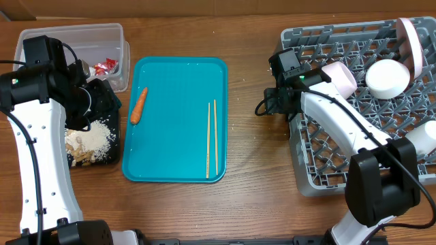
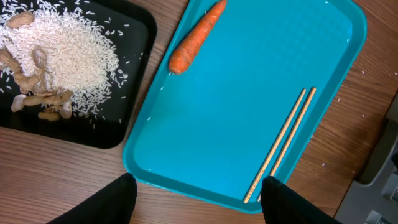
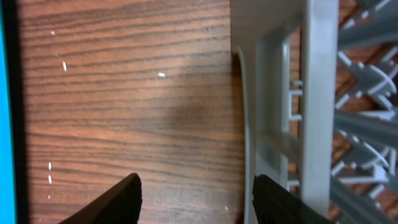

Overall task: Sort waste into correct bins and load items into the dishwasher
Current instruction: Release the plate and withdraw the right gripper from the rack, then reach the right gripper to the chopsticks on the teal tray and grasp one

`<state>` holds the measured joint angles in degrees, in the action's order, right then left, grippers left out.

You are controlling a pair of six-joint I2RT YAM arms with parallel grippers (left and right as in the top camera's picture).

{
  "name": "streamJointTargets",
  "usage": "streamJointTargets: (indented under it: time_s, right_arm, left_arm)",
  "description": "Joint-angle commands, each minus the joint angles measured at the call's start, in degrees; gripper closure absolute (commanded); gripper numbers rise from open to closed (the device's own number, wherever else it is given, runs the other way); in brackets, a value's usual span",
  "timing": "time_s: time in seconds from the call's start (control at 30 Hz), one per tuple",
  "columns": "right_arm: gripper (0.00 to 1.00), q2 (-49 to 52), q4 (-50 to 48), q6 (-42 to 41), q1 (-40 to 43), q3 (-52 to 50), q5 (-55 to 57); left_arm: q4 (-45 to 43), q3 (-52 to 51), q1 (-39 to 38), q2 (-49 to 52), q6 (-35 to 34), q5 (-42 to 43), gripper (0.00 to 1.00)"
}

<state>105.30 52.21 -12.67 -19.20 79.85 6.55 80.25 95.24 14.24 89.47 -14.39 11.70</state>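
Over one rim of the teal tray (image 1: 174,75), the left tool (image 2: 199,202): released, fingers spread wide, nothing between them; seen from its own wrist camera, well short of the carrot (image 2: 196,37), with the near ends of the chopsticks (image 2: 283,146) just above its right finger.

On the teal tray: carrot close to the left rim, lying lengthwise; chopsticks side by side toward the right, almost parallel, apart from the carrot.

Left of the teal tray, just beside it, the black tray (image 2: 118,118): a heap of white rice (image 2: 68,56) and a few tan shells (image 2: 43,99) inside.

Behind the black tray, the clear tub (image 1: 102,30), with a red wrapper (image 1: 105,66) inside.

At the right, the dish rack (image 1: 327,156): a pink-sided bowl (image 1: 340,78) tilted among the pegs near the left wall; a second bowl (image 1: 411,44) standing on edge at the far corner; a white cup (image 1: 387,77) between them.

Over bare tabletop (image 3: 124,93) just beside the rack's outer wall, the right tool (image 3: 196,199): likewise released, empty, touching nothing visible; scattered rice grains on the wood below.
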Motion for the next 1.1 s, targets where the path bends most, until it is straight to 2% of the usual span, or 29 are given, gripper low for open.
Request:
streamJointTargets:
  time_s: [0.0,0.23,0.4,0.47,0.67,0.8,1.0,1.07]
  right_arm:
    - [0.38,-6.0,0.6,-0.9,1.6,3.7,3.7]
    - [0.35,-15.0,6.8,-0.9,1.6,4.1,0.1]
    - [0.33,-14.7,11.4,3.5,0.3,2.0,-22.0]
    - [0.3,-14.7,10.9,3.7,-1.4,0.9,-25.4]
    - [0.26,-11.6,5.6,1.4,-11.0,0.3,-25.6]
    - [0.31,-7.2,2.4,-1.1,-16.0,0.4,-23.9]
    - [0.32,0.0,-0.5,-5.9,-22.4,0.5,-19.8]
    - [0.32,2.3,-3.3,-10.6,-25.3,0.5,-15.2]
  left_arm:
    - [0.1,-0.2,-0.4,0.2,1.1,-0.1,0.34]
    - [0.1,-0.2,-0.4,0.2,1.1,-0.1,0.34]
    - [0.1,-0.2,-0.4,0.2,1.1,-0.1,0.33]
    - [0.1,-0.2,-0.4,0.2,1.1,-0.1,0.33]
    - [0.1,-0.2,-0.4,0.2,1.1,-0.1,0.3]
    - [0.1,-0.2,-0.4,0.2,1.1,-0.1,0.29]
    - [0.0,-0.2,-0.4,0.2,1.1,-0.1,0.27]
    - [-0.2,-0.2,-0.4,0.2,1.1,-0.1,0.27]
